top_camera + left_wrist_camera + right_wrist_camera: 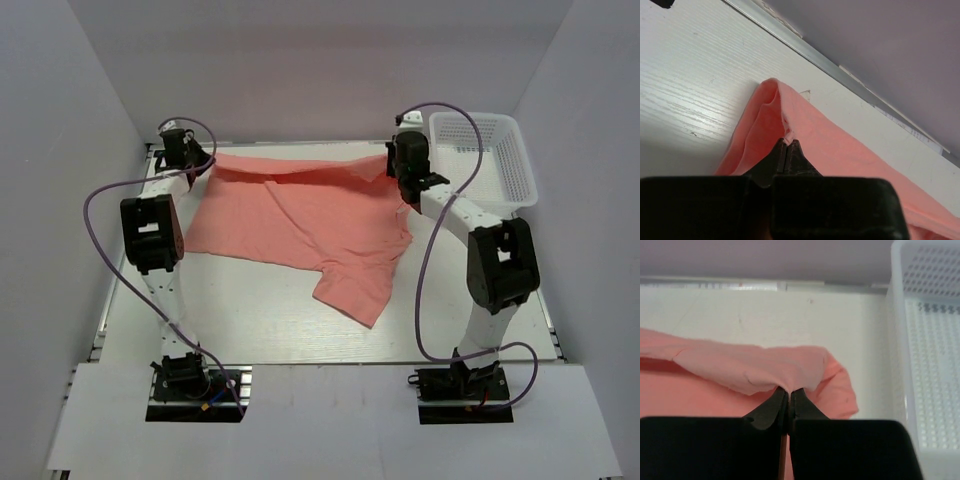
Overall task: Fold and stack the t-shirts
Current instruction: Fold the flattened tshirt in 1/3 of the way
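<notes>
A salmon-pink t-shirt (300,220) lies spread across the far half of the table, one sleeve pointing toward the near side. My left gripper (197,160) is at its far left corner, shut on a pinch of the pink fabric (805,130) with the jaws pressed together (788,143). My right gripper (403,175) is at the far right corner, shut on a fold of the t-shirt (755,367), cloth bunched over the tips (789,390). The far hem between the two grippers is lifted slightly and folded over.
A white plastic mesh basket (500,160) stands at the far right, close beside the right gripper (935,365). Grey walls enclose the table on three sides; a metal rail (805,50) runs along the far edge. Purple cables loop from both arms.
</notes>
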{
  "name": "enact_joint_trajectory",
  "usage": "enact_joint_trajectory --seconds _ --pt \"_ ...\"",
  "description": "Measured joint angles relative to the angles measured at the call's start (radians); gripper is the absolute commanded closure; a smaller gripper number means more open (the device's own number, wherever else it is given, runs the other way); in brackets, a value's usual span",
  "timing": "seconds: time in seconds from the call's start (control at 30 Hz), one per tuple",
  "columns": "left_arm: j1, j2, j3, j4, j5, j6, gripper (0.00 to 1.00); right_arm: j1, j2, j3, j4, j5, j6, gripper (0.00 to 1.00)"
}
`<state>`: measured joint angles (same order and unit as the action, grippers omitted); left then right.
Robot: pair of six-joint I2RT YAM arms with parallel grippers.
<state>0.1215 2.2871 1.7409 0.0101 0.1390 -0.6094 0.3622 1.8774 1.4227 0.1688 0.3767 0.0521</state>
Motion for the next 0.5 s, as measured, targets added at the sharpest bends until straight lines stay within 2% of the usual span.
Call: enact_joint_trajectory --seconds 0.1,0.23,0.3,0.37,0.4,0.43,0.47,0.5 --pt "0.000 -0.023 -0.011 -0.011 -0.010 0.003 1.00 0.000 -0.074 -0.114 -0.023 -0.028 0.057 1.00" --pt "0.003 -0.028 -0.013 -0.038 -0.033 0.016 1.00 0.000 -0.092 -0.209 -0.045 -0.069 0.113 0.99" --pt "0.004 -0.028 -0.018 -0.059 -0.049 0.020 1.00 0.004 -0.090 -0.244 -0.057 -0.097 0.134 0.85" --pt "0.005 -0.028 -0.027 -0.081 -0.063 0.027 0.87 0.007 -0.090 -0.267 -0.072 -0.125 0.150 0.82" --pt "0.005 -0.029 -0.034 -0.094 -0.072 0.031 0.71 0.011 -0.090 -0.278 -0.076 -0.137 0.157 0.79" --pt "0.006 -0.029 -0.040 -0.109 -0.080 0.038 0.56 0.013 -0.090 -0.291 -0.081 -0.145 0.168 0.71" --pt "0.006 -0.032 -0.050 -0.119 -0.094 0.039 0.46 0.014 -0.091 -0.301 -0.088 -0.149 0.181 0.50" --pt "0.008 -0.038 -0.064 -0.131 -0.110 0.041 0.38 0.018 -0.093 -0.319 -0.097 -0.150 0.197 0.38"
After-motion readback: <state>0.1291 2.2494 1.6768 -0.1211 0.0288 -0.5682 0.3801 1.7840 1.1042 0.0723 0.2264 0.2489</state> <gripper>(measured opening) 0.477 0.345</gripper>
